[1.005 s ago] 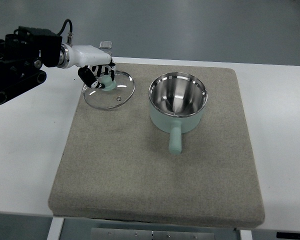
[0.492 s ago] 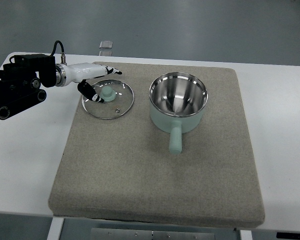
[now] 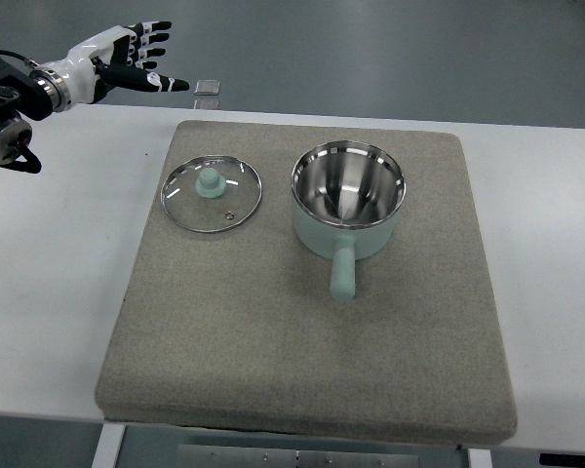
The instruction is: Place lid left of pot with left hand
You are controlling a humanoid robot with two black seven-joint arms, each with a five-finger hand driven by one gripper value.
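A white table (image 3: 551, 224) fills most of the top view, and nearly everything else sits on the large square grey-beige felt mat (image 3: 302, 331) laid across its middle.

On the far half of that mat, right of centre, stands the pale green saucepan with a shiny steel inside (image 3: 348, 200). It is upright and uncovered, and its stubby green handle points toward the mat's near edge.

The round glass lid with a steel rim and a pale green knob (image 3: 212, 196) lies flat on the mat just to the left of the saucepan, knob up, with a clear strip of mat between the two. It sits close to the mat's far left corner, wholly inside the mat's edge.

The left hand (image 3: 125, 58), white with black joints on a black forearm, comes in from the upper left corner, well beyond the mat's far left corner and apart from the lid. Its fingers are spread and it holds nothing.

A small clear square object (image 3: 207, 87) lies at the table's far edge, just beyond the mat.
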